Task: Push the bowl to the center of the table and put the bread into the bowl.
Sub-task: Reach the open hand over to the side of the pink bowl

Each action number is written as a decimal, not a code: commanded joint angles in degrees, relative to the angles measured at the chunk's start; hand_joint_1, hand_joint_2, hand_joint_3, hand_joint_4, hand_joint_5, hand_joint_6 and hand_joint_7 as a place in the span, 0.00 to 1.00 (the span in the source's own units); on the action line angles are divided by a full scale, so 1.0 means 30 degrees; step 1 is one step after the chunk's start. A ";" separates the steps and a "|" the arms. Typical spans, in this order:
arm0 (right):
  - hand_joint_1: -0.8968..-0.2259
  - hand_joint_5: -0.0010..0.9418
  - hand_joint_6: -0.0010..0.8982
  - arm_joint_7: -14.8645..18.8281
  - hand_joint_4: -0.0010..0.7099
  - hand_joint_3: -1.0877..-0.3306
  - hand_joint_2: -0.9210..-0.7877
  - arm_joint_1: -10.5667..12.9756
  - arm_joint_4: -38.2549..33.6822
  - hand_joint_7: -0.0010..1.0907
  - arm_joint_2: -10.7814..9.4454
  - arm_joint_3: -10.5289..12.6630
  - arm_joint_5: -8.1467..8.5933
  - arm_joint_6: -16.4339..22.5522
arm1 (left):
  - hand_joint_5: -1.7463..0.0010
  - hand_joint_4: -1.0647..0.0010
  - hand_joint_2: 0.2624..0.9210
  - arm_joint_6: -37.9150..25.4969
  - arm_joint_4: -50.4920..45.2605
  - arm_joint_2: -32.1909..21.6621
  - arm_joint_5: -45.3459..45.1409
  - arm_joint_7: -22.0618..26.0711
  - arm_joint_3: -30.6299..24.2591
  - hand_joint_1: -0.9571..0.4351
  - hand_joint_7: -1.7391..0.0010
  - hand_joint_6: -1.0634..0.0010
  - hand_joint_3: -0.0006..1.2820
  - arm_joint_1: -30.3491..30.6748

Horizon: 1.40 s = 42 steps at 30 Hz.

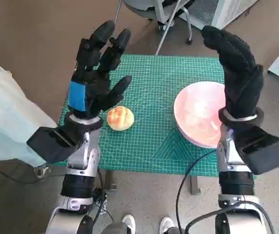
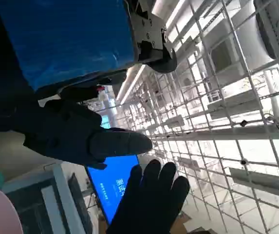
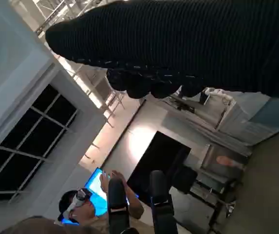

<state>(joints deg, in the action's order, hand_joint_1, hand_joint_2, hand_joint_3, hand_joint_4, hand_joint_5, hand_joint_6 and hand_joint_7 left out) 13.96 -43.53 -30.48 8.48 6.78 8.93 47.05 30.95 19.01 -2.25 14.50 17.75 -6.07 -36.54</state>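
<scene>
I am holding both hands raised above the table [image 1: 149,146], left hand [image 1: 93,73] and right hand [image 1: 236,68] released, grasping nothing. The bread [image 1: 120,118] is lying left of the pink bowl [image 1: 197,114], which is sitting at the right edge.

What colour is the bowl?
Pale pink bowl, glossy inside; clearest in the head view.

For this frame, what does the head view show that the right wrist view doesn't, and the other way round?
Only the head view shows the green mat on the table, the bread lying on it, and the pink bowl near the mat's right edge, apart from the bread. Only the right wrist view shows a person seated by a blue screen, plus dark windows. Both show the right hand and the left hand, raised and holding nothing; the left appears in the right wrist view only as fingers.
</scene>
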 commanded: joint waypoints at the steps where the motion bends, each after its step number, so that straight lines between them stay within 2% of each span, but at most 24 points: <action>1: 0.53 0.00 0.08 0.0254 0.50 0.43 0.00 0.0407 -0.0395 0.65 -0.0066 0.0068 0.0281 -0.0016 | 1.00 0.65 1.00 -0.0146 -0.0374 -0.0129 0.0204 0.0125 -0.0052 0.42 0.70 0.87 0.20 -0.0038; 15: 0.54 0.00 0.08 0.0292 0.50 0.44 0.00 0.0532 -0.0301 0.65 -0.0111 0.0043 0.0313 -0.0042 | 1.00 0.66 1.00 -0.0081 -0.0287 -0.0200 0.0085 0.0210 -0.0095 0.42 0.72 0.88 0.19 0.0067; 21: 0.53 0.00 0.06 0.0279 0.50 0.44 0.00 0.0654 -0.0311 0.64 0.0108 0.0191 0.0288 0.0054 | 1.00 0.67 1.00 -0.0144 -0.0391 -0.0165 0.0043 0.0154 -0.0067 0.42 0.73 0.87 0.19 0.0154; 25: 0.53 0.00 0.05 0.0420 0.47 0.44 0.00 0.0926 -0.0263 0.64 0.0449 0.0498 0.0571 0.0189 | 1.00 0.68 1.00 -0.0194 -0.0477 -0.0151 0.0084 0.0172 -0.0056 0.42 0.73 0.87 0.19 0.0254; 31: 0.52 0.00 0.04 0.0606 0.45 0.44 0.00 0.1277 -0.1146 0.64 0.1308 0.1548 0.1122 0.0831 | 1.00 0.70 1.00 -0.0112 -0.0451 -0.0170 0.0155 0.0265 -0.0106 0.42 0.74 0.87 0.19 0.0441; 33: 0.52 0.00 0.03 0.0273 0.44 0.44 0.00 0.1463 -0.1501 0.65 0.1564 0.1949 0.0930 0.1230 | 1.00 0.71 1.00 -0.0079 -0.0430 -0.0183 0.0170 0.0291 -0.0133 0.42 0.74 0.87 0.19 0.0498; 42: 0.57 0.00 0.00 -0.2577 0.42 0.39 0.00 0.2218 -0.4399 0.69 0.2996 0.3879 -0.0956 0.2878 | 1.00 0.74 1.00 -0.0019 -0.0371 -0.0273 0.0201 0.0320 -0.0341 0.42 0.81 0.83 0.18 0.0705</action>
<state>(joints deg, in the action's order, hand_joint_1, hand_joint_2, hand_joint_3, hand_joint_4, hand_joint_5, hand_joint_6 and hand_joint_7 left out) 9.20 -39.03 -39.57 16.04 16.65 7.79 54.59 30.46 18.83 -2.51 14.53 18.50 -6.81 -35.00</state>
